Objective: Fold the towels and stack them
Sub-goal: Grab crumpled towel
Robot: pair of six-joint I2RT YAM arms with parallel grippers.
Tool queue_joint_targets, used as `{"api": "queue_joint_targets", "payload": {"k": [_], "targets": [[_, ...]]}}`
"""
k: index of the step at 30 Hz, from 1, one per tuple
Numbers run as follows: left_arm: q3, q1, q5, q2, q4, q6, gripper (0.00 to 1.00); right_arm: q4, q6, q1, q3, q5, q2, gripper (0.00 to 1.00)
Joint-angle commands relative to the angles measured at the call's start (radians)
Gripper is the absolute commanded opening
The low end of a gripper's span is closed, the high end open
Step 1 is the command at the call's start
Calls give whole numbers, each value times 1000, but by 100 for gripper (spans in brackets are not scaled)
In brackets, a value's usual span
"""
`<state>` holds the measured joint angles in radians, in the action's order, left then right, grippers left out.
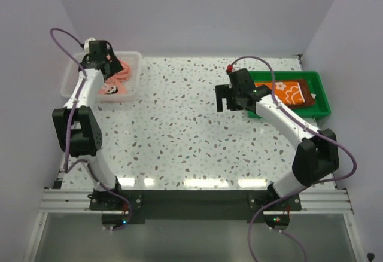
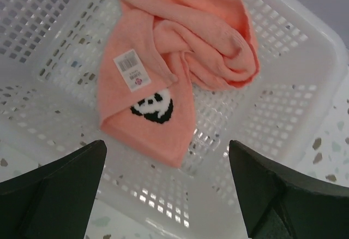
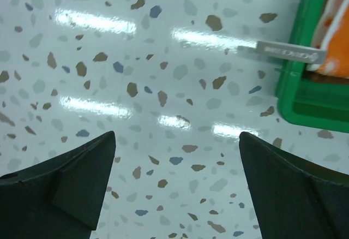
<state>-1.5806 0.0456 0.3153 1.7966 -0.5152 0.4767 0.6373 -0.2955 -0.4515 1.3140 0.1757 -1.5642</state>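
A crumpled salmon pink towel with a white tag and a small black-and-white motif lies in the white mesh basket. My left gripper hovers just above it, open and holding nothing. From above, that towel shows beside the left gripper. An orange towel with white flowers lies folded in the green tray, with a dark brown edge showing under it. My right gripper hangs open over bare table just left of the tray, with nothing between its fingers.
The basket sits at the table's far left corner and the tray at the far right. In the right wrist view the tray's green wall is close on the right, with a grey fabric label hanging over its rim. White walls enclose the table.
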Motion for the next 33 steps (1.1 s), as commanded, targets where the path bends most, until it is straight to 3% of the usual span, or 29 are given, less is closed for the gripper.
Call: {"api": "queue_joint_targets", "payload": {"k": [1, 9, 16, 19, 20, 22, 23, 25, 26, 33], "targets": [[-129, 80, -39, 142, 27, 79, 100, -136, -11, -13, -62, -168, 75, 99], [-196, 128, 16, 331, 106, 56, 95, -157, 15, -38, -128, -304, 93, 99], [-268, 128, 13, 500, 24, 39, 89, -145, 15, -39, -147, -350, 93, 99], [-275, 128, -5, 535, -2, 31, 71, -146, 6, -41, -154, -367, 93, 99], [-277, 128, -15, 543, -11, 30, 54, -148, 2, -41, -157, -369, 96, 99], [-282, 128, -24, 553, -19, 28, 36, -145, -1, -41, -159, -367, 101, 99], [-282, 128, -31, 553, -17, 27, 18, -139, 2, -41, -160, -366, 104, 99], [-288, 128, -50, 540, -9, 17, 4, -133, 6, -41, -162, -351, 116, 99], [-292, 126, -59, 532, -8, 7, 0, -125, 10, -41, -163, -346, 122, 99], [-346, 103, -139, 295, -17, -1, 0, -93, 41, -41, -162, -285, 173, 99]]}}
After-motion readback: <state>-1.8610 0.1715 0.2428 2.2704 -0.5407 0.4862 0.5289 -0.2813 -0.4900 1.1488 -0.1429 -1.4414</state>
